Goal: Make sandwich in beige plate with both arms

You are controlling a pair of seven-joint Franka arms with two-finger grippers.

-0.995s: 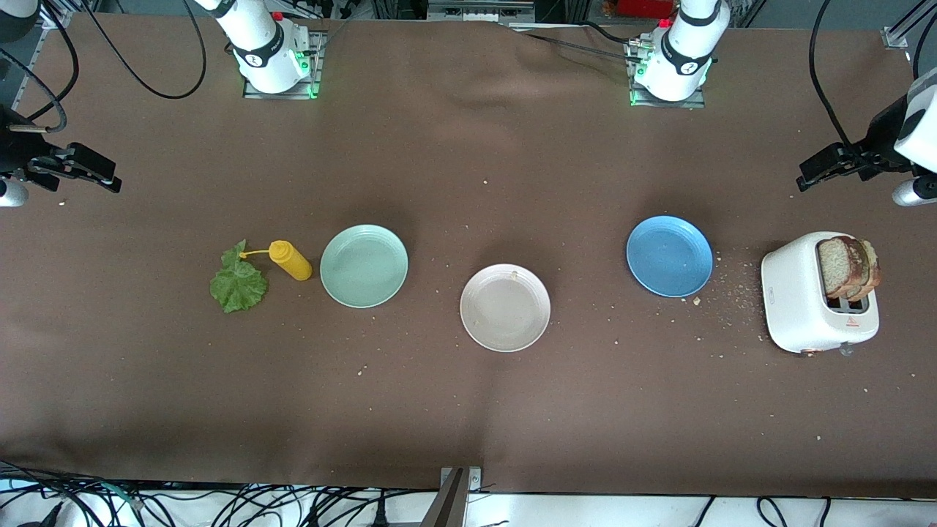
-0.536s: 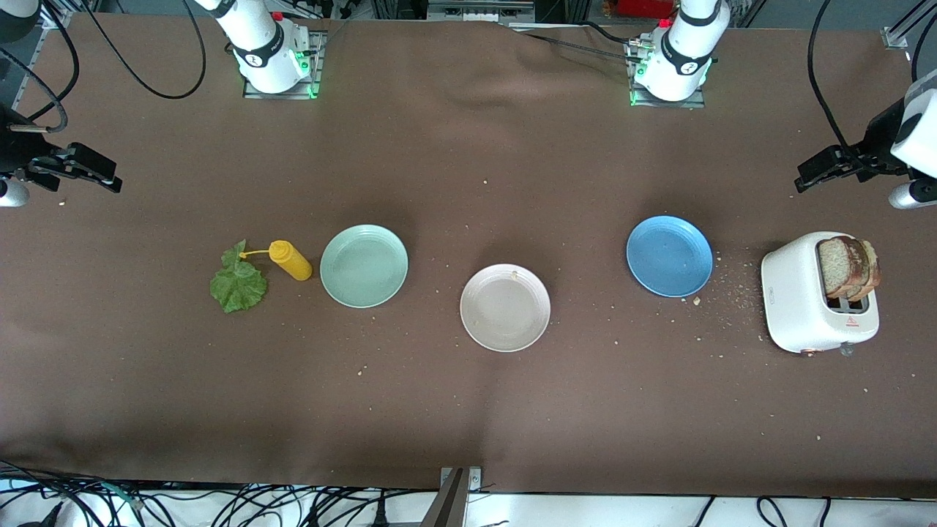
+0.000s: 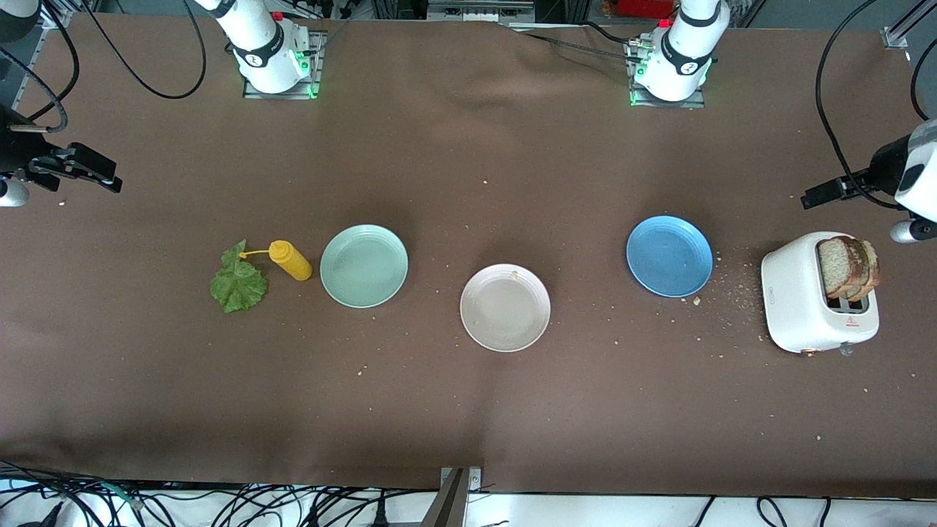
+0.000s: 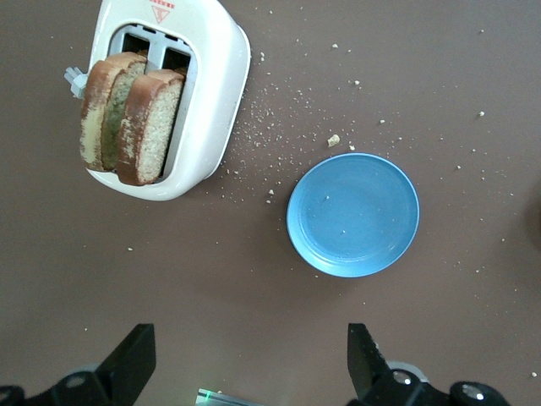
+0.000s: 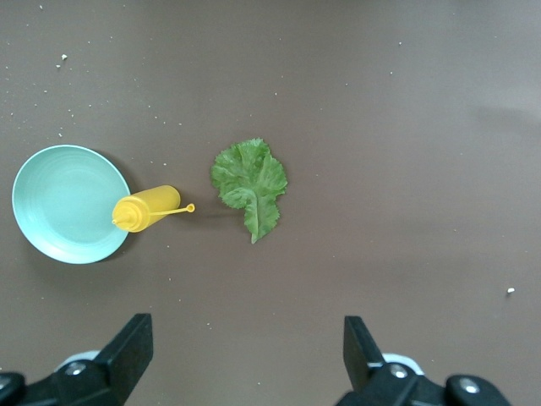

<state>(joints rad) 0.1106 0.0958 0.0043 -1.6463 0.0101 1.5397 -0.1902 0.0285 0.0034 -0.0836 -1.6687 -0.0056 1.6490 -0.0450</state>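
**Table stock: sandwich parts still apart**

You have, largest first:

- Table (image 3: 468,410), under a brown cloth, crumbs scattered, thickest between the toaster and the blue plate.
- Toaster (image 3: 812,304), white, at the left arm's end. Two bread slices (image 3: 849,267) stand upright in its slots, side by side.
- Blue plate (image 3: 669,256), beside the toaster, bare apart from crumbs.
- Beige plate (image 3: 505,308), mid-table, nearer the front camera than the other two plates; nothing on it but a crumb at the rim.
- Green plate (image 3: 364,265), toward the right arm's end.
- Lettuce leaf (image 3: 238,282), flat on the cloth at the right arm's end.
- Yellow bottle (image 3: 290,260), lying on its side between leaf and green plate.
- Left gripper (image 4: 252,359), raised above the cloth near toaster and blue plate, fingers spread, holding nothing.
- Right gripper (image 5: 245,355), raised above the cloth near the leaf, fingers spread, holding nothing.
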